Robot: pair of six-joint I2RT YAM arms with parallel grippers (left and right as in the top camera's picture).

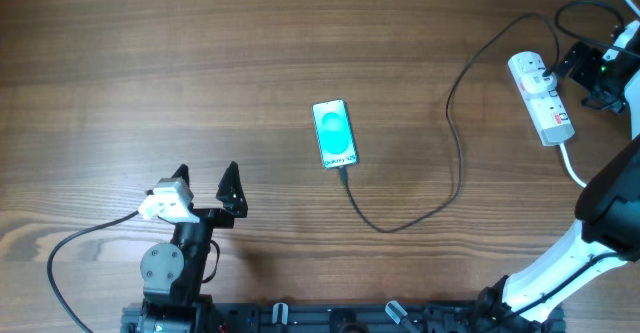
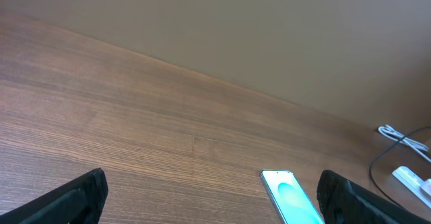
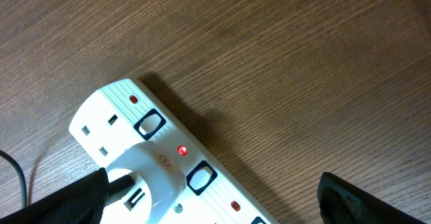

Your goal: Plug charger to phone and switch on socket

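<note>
"Listing item one, your left gripper (image 1: 205, 176): where does it stand?"

"Near the front edge of the table (image 1: 300, 33), left of centre, well apart from the phone (image 1: 334, 133). Its fingers (image 2: 74, 200) are spread wide with nothing between them. Its wrist view shows only the phone's top part. The bottom edge cuts off the rest."

"Item two, the phone?"

"Flat, mid-table, teal screen up. The charger (image 1: 452, 143) meets its short edge on the robot's side, loops toward the base, then runs up and right toward the socket (image 1: 541, 98). The connector is too small overhead for you to tell whether it is seated."

"Item three, the socket?"

"Far right of the table, with a thick white cord (image 1: 572, 165) trailing off its near end. The right wrist view gives you one end only. A white plug (image 3: 145, 177) is seated in it beside two white rocker switches (image 3: 149, 124) in black frames, and a red dot (image 3: 182, 150) glows by the plug. Which way the rockers tip cannot be told."

"Item four, your right gripper (image 3: 212, 183)?"

"Over the socket, fingers (image 3: 363, 200) wide apart, touching nothing you can see. Overhead it is a dark shape at the frame's right edge, and its fingers cannot be made out."
</note>
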